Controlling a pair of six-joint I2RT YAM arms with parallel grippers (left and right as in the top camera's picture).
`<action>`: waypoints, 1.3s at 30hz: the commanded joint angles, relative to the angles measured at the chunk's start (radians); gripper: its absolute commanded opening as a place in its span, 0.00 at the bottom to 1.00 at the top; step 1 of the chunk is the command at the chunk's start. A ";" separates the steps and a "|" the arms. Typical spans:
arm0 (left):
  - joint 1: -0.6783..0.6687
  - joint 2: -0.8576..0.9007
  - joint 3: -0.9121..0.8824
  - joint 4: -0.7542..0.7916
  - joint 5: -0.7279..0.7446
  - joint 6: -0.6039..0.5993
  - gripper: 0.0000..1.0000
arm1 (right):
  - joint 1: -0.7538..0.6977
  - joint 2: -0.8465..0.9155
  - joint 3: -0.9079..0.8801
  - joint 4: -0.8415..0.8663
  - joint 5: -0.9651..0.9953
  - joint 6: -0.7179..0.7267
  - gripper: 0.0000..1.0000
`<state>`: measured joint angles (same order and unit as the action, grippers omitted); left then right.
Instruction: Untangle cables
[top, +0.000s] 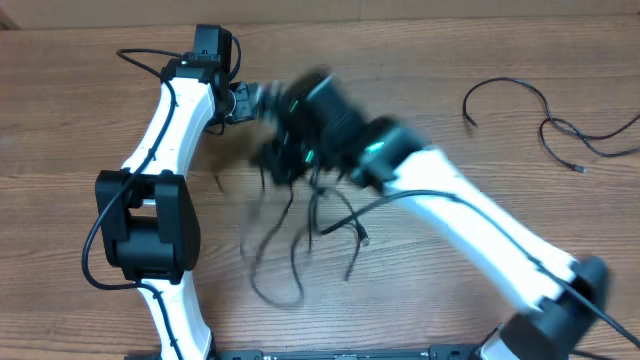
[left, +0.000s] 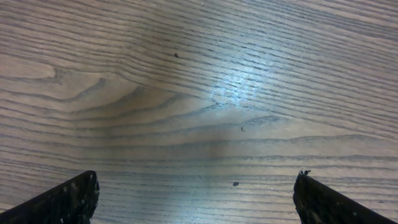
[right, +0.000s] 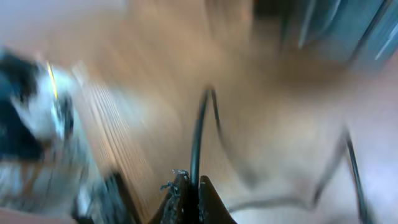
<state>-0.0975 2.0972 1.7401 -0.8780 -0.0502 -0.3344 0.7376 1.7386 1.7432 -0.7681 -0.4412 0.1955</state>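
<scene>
place: robot lab or test bench, indoors
surface: plain wood-grain table, fills left wrist view
rig: white-and-black left arm and right arm, bases at near edge
mount: dark rail along near edge
on table: thin black cables at centre, more loose far right
lighting: overhead lamp glare on the grain
</scene>
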 joint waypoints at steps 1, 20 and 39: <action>-0.001 0.017 0.002 0.000 -0.012 0.001 1.00 | -0.073 -0.090 0.201 0.034 -0.005 -0.021 0.04; -0.001 0.017 0.002 0.000 -0.012 0.001 1.00 | -0.372 -0.095 0.600 0.622 0.127 0.084 0.04; -0.001 0.017 0.002 0.000 -0.012 0.001 1.00 | -0.539 0.079 0.600 0.637 0.354 -0.216 0.04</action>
<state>-0.0975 2.0972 1.7401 -0.8776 -0.0502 -0.3344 0.2226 1.7863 2.3375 -0.1413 -0.1146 0.0021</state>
